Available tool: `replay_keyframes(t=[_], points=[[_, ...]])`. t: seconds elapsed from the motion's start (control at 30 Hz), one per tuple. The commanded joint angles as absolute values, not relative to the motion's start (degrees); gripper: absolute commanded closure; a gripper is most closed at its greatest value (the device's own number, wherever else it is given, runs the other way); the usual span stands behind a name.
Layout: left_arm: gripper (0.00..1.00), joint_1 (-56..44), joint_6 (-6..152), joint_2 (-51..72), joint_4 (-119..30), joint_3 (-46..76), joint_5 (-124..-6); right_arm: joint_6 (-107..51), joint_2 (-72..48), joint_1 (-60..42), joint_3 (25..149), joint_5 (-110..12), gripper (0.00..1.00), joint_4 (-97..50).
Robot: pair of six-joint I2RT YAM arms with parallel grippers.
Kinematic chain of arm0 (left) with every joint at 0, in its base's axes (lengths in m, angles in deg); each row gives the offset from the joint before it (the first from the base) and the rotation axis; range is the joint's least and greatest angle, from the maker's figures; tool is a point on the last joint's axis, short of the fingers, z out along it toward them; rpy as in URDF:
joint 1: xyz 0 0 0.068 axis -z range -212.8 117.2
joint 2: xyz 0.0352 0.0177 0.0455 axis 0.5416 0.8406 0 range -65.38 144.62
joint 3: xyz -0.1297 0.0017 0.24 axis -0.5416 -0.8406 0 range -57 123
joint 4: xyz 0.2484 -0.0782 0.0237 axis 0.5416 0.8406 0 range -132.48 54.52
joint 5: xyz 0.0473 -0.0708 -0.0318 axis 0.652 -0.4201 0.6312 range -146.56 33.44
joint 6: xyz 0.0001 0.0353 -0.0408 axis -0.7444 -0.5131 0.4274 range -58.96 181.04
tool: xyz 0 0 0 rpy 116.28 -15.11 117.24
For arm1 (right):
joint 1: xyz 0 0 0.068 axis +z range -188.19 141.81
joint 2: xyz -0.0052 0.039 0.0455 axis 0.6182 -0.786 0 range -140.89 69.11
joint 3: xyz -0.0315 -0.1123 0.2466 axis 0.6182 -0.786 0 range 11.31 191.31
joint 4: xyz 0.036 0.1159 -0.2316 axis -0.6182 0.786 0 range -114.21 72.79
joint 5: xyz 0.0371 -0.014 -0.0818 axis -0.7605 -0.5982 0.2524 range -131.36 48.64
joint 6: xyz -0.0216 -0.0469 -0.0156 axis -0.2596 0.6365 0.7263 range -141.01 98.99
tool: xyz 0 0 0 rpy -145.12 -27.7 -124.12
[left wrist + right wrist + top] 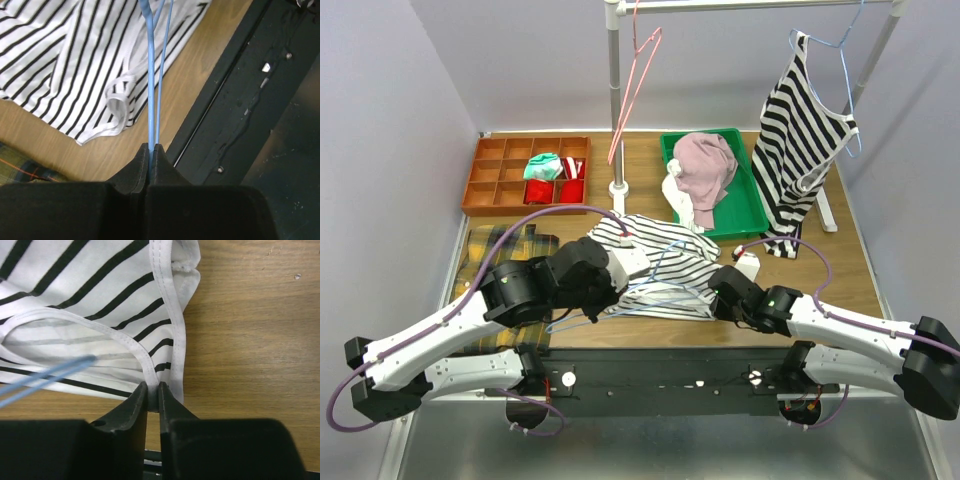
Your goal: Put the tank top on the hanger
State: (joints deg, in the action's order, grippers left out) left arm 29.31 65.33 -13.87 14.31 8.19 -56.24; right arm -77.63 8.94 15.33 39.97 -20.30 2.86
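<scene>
The tank top [655, 262], white with thin dark stripes, lies flat on the wooden table in the middle. The light-blue wire hanger [655, 283] lies partly over it. My left gripper [612, 290] is shut on the hanger's wire [151, 95], seen running up from the jaws in the left wrist view, with the tank top [75, 55] beyond. My right gripper [722, 298] is shut on the white strap edge of the tank top [150, 367] at its right side, and the hanger's blue wire [45, 376] shows at the left of that view.
A green tray [752, 212] holds a pink garment [705, 168]. A bold-striped top [805, 140] hangs on a rack at the right, a pink-red hanger [635, 85] on the rail. An orange compartment box [490, 180] and a plaid cloth [505, 250] are at the left.
</scene>
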Motion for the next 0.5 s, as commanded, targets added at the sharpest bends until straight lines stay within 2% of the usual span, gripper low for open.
replay_keyframes(t=[0.0, 0.47], points=[[1.0, 31.71, 64.29, -10.8, 15.17, 8.48, -57.97, -80.07, 10.92, 15.25, 39.25, -17.28, 0.81, 4.0], [1.0, 32.33, 63.24, -7.37, 15.17, 11.2, -56.03, -77.43, 12.68, 15.25, 43.65, -15.17, 0.97, 6.9]])
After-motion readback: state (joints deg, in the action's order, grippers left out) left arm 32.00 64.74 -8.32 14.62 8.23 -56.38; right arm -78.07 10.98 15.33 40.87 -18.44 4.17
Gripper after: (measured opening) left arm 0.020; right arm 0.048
